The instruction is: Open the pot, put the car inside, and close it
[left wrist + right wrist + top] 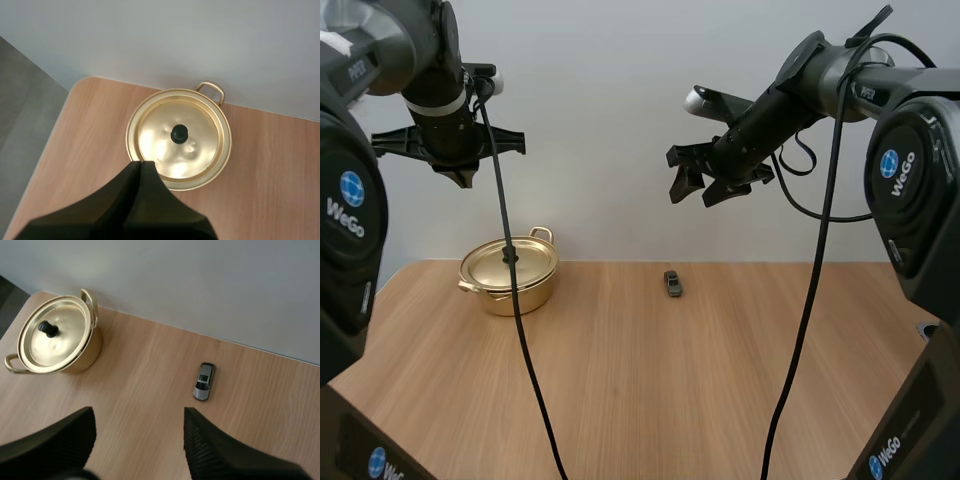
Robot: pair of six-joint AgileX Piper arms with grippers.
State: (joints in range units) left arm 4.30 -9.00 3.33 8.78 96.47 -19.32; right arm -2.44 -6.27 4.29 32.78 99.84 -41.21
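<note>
Car: small, grey, on its wheels on the table. In the high view it sits close to the far edge, about 12 o'clock from the table's middle. Its long axis runs roughly 12 to 6.

Pot: gold-coloured, at about 9 o'clock from the car and well apart from it, toward 10 o'clock of the table. The lid is on, seated flat inside the rim, with a black knob at its middle. One loop handle points toward 1 o'clock in the high view, the other toward 8 o'clock.

My left gripper: hangs high above the pot, well apart from it, pointing down. Jaws closed on nothing, both fingers pressed together into one dark wedge. In the left wrist view the wedge's tip lies over the near rim of the lid, short of the knob.

My right gripper: up in the air, in the high view just toward 1 o'clock above the car, well clear of the table. Jaws wide and empty, ribbed inner faces turned to each other. In the right wrist view the car lies on bare wood beyond the gap, closer to one finger than the other. The pot is well off on the other finger's side.
</note>
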